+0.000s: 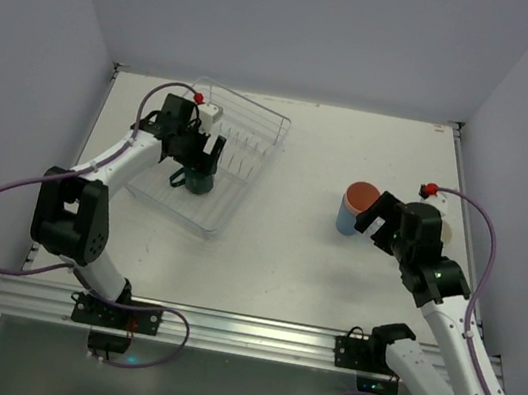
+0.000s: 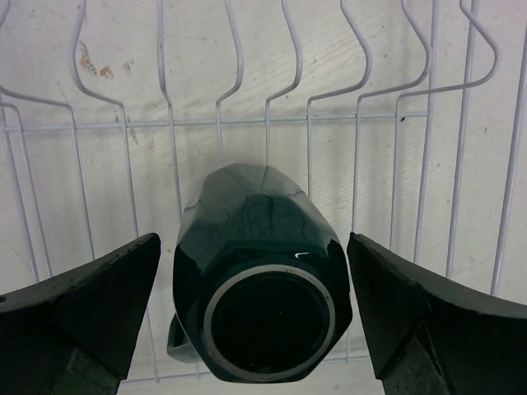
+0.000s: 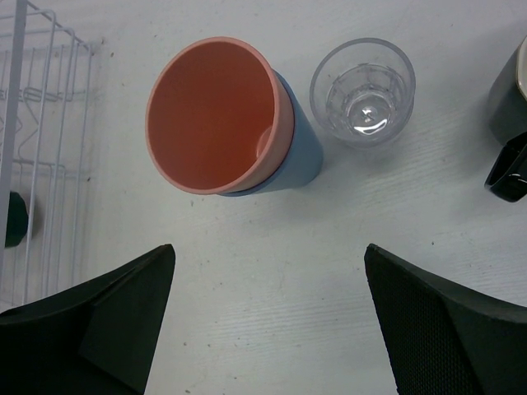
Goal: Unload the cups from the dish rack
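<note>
The dark teal mug (image 2: pixel 262 280) stands upside down in the dish rack (image 1: pixel 256 121), its handle at lower left. My left gripper (image 2: pixel 254 247) is open, one finger on each side of the mug, with a gap on both sides. In the top view it (image 1: pixel 199 164) hangs just over the mug (image 1: pixel 197 183). The salmon-pink tumbler (image 3: pixel 216 115) sits nested inside the light-blue tumbler (image 3: pixel 303 160) on the table. A small clear glass (image 3: pixel 362 90) stands beside them, and the black mug (image 3: pixel 510 115) is at the right edge. My right gripper (image 3: pixel 269 251) is open and empty, just short of the tumblers.
The rack's thin wire prongs (image 2: pixel 123 123) rise behind and beside the teal mug. The rack's end (image 3: pixel 33 123) shows at the left of the right wrist view. White walls enclose the table on three sides. The stacked tumblers (image 1: pixel 354 207) stand right of the table's centre.
</note>
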`<action>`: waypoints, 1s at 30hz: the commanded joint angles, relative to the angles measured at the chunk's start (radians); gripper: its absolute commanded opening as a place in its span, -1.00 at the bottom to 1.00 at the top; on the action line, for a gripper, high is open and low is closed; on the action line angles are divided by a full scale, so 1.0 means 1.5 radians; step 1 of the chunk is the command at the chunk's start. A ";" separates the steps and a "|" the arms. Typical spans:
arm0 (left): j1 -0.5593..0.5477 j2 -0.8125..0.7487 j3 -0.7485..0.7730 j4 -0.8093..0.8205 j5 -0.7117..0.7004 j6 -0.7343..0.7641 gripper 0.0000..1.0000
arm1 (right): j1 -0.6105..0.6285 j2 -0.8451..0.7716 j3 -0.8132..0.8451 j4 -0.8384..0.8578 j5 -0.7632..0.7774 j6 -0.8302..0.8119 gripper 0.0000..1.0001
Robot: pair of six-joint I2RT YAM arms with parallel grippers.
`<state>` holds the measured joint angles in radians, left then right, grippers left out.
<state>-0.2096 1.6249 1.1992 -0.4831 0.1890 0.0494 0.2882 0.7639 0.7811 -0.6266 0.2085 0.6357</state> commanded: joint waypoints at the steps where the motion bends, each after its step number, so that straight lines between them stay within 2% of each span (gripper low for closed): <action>1: 0.005 0.008 0.021 -0.014 -0.001 0.028 0.97 | 0.003 0.000 -0.006 0.019 -0.012 -0.009 0.98; 17: 0.004 0.017 0.008 -0.014 -0.007 0.043 0.95 | 0.003 -0.007 -0.024 0.032 -0.026 -0.010 0.98; 23: -0.001 0.022 0.007 -0.015 -0.025 0.046 0.89 | 0.004 -0.009 -0.028 0.034 -0.029 -0.008 0.98; 30: -0.012 0.032 0.005 -0.022 -0.053 0.048 0.68 | 0.003 -0.008 -0.027 0.035 -0.034 -0.009 0.98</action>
<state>-0.2188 1.6600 1.1988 -0.4957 0.1516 0.0929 0.2882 0.7628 0.7433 -0.6075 0.1684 0.6350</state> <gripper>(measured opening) 0.862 0.990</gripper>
